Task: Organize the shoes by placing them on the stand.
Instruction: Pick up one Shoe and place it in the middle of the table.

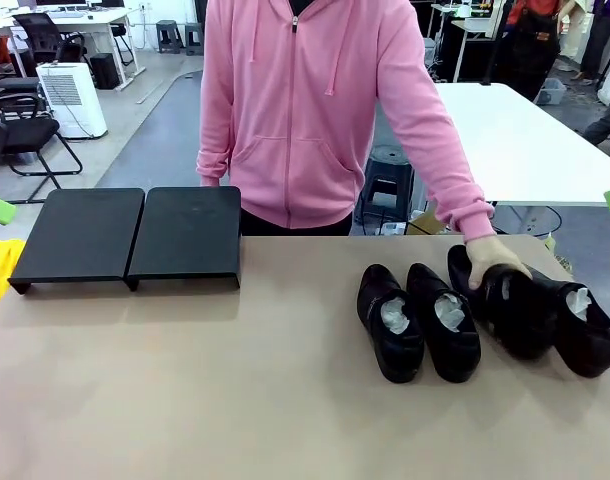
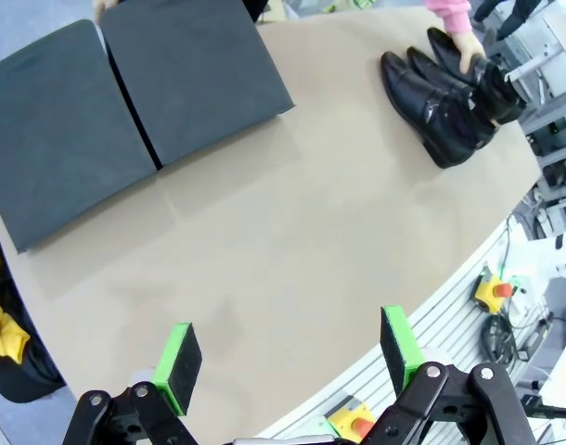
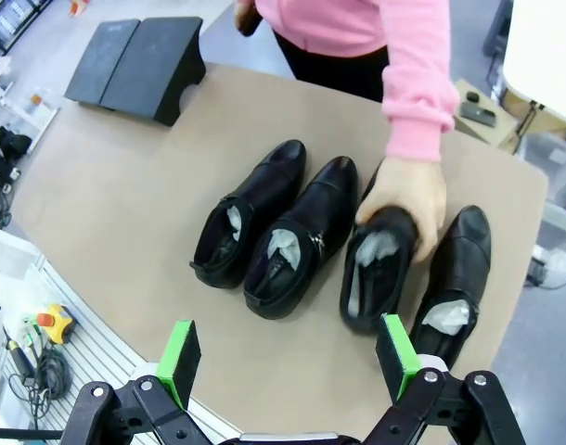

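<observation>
Tan and mostly bare, the bench (image 1: 235,400) is carrying everything the task needs, with an open office of desks and chairs lying beyond it. At its far left the stand (image 1: 135,235) is sitting unloaded, its two matte-black panels side by side, so no shoe is judged placed yet. Four glossy black shoes (image 1: 443,322) are lying in a tight row on the right side of the bench, well apart from the stand, toes pointing toward the far side and heels toward the robot. White paper stuffing (image 1: 395,315) is showing in their openings, and that orientation is offering the open collars to a grasp coming from the near side. A person (image 1: 305,110) in a pink hoodie is standing at the far edge, and the person's hand (image 1: 497,258) is resting on the third shoe from the left, either straightening it or getting ready to lift it; which cannot be told. The left end effector (image 2: 288,357) is hovering above the bench's near edge, its green pads (image 2: 178,366) wide apart and gripping nothing. The right end effector (image 3: 288,357) is hanging above the near side of the shoe row, likewise spread wide and empty, probably because the nearest pickup lies there. Any reach for the third shoe is calling for care while the hand is on it.
</observation>
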You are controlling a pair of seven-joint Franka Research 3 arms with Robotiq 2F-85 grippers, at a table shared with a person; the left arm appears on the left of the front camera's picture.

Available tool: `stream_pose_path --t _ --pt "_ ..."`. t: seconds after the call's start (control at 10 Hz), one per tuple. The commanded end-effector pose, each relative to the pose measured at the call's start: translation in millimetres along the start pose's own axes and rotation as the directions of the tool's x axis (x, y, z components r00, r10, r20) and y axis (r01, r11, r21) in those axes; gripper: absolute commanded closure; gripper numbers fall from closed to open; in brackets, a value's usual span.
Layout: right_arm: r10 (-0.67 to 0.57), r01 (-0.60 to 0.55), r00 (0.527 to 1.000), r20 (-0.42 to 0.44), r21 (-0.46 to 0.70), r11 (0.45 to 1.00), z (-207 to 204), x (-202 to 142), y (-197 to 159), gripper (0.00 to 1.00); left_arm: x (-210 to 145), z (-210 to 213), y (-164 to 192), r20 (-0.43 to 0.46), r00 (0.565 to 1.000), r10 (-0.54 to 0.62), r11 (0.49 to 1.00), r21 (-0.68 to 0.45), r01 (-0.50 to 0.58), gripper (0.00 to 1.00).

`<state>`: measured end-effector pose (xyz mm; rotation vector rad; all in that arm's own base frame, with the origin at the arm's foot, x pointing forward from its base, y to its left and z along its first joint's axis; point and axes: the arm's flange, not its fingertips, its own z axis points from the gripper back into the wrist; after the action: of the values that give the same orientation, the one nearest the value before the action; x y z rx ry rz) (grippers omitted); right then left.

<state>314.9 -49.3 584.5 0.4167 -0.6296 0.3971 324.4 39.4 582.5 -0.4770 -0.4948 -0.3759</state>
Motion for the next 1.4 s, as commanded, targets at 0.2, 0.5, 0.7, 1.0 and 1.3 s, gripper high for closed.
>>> stream_pose_path --t 0.2,0.5,0.7,1.0,1.3 --pt "0.014 -0.014 1.0 0.01 0.018 1.0 2 1 0 0.0 0 1 -2 0.006 1.0 -0.019 1.0 -0.025 0.019 0.0" --pt "0.0 0.0 1.0 0.0 -0.001 1.0 0 0 0 0.0 2 -14 2 0.005 1.0 -0.008 0.992 0.124 0.007 0.0" --pt "0.028 -0.029 0.998 -0.049 -0.027 0.999 -19 -1 41 0.0 0 0 -1 -0.002 1.0 -0.001 1.0 0.008 0.001 0.0" --pt "-0.005 -0.008 0.996 -0.092 -0.137 0.99 -75 -11 99 0.0 0 0 -1 -0.002 1.0 -0.001 1.0 0.008 0.001 0.0" --pt "-0.076 0.044 0.991 -0.114 -0.261 0.964 -137 -19 121 0.0 0 0 -1 -0.002 1.0 -0.001 1.0 0.008 0.001 0.0"
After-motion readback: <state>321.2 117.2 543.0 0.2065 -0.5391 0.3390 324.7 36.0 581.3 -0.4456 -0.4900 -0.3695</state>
